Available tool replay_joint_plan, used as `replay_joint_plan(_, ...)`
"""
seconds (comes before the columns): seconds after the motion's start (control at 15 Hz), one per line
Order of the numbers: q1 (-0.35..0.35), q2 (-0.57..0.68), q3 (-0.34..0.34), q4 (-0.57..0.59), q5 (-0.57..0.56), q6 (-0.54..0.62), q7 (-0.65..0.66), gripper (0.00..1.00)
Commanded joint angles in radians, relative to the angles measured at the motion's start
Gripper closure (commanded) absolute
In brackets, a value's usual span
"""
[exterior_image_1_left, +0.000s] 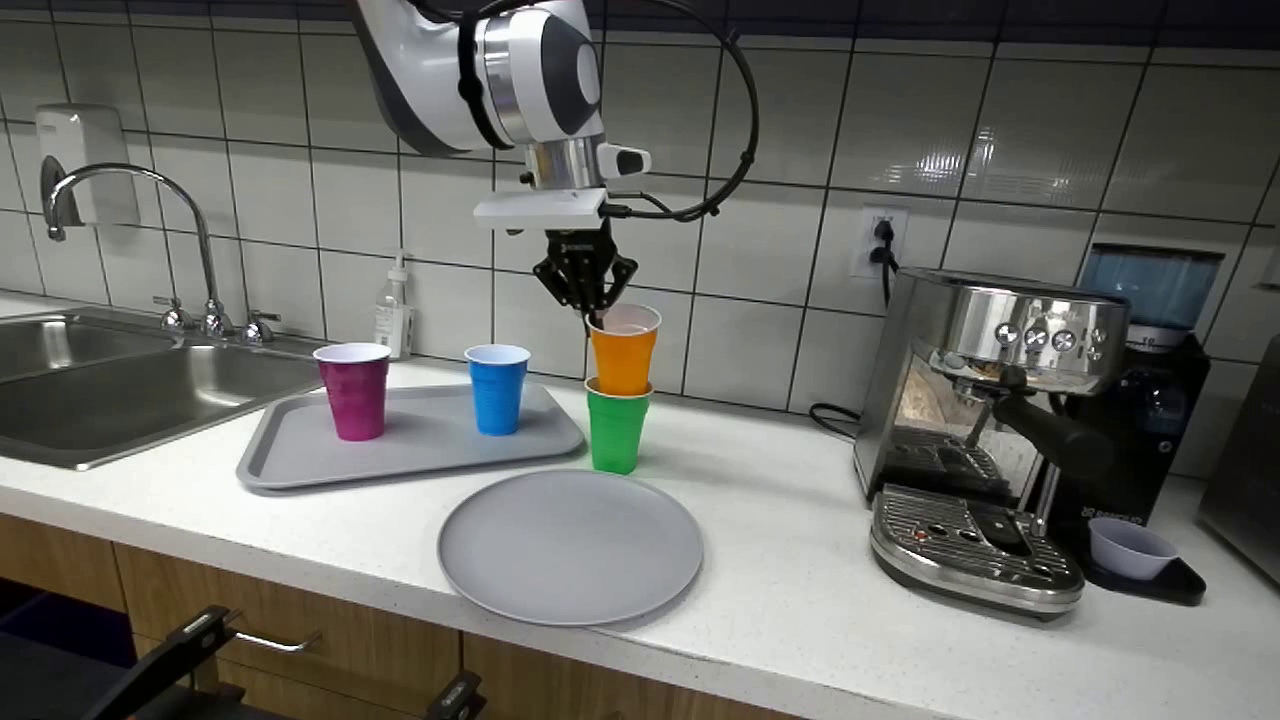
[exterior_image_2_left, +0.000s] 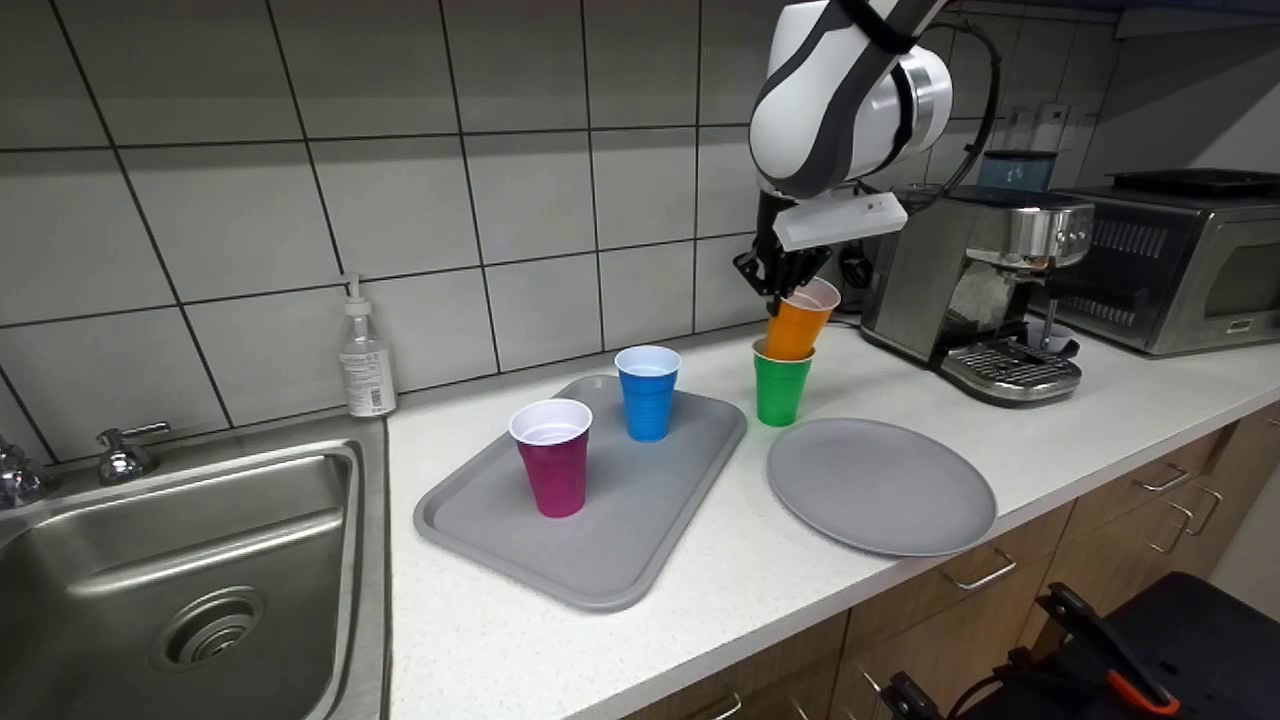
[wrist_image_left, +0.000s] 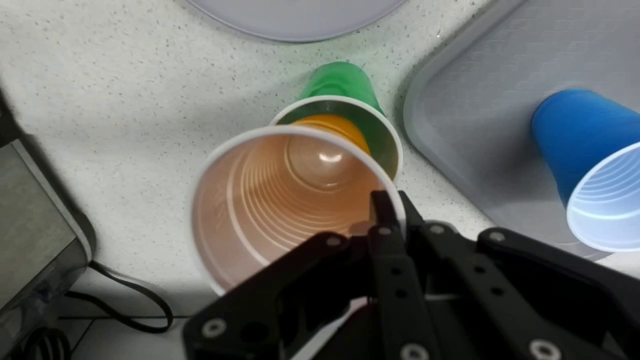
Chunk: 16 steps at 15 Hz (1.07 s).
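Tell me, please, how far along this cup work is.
Done: the gripper is shut on the rim of the orange cup. In hand: that cup, tilted, its base at the mouth of the green cup. Left, if this is stacking: probably seating it and letting go, since it sits high. The blue cup and purple cup stand apart on the tray; their part is unclear.

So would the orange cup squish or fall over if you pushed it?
The orange cup would probably bend a bit, since its wall looks thin where the end effector pinches it. It's likely light, as it looks empty in the wrist view. Without that grip, a push might tip it: it leans, its base at the mouth of the green cup.
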Motion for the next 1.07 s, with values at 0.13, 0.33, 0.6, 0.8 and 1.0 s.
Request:
replay_joint_plan(0.13,0.005,0.018,0.003,0.037,0.019,-0.065,0.003,0.99)
replay_joint_plan(0.33,0.008,0.034,0.003,0.045,0.023,-0.072,0.008,0.99)
replay_joint_plan(0.6,0.012,0.065,0.004,0.067,0.033,-0.076,0.006,0.99)
replay_joint_plan(0.8,0.016,0.091,0.004,0.088,0.049,-0.081,0.003,0.99)
replay_joint_plan(1.0,0.017,0.117,0.006,0.113,0.072,-0.091,-0.004,0.99)
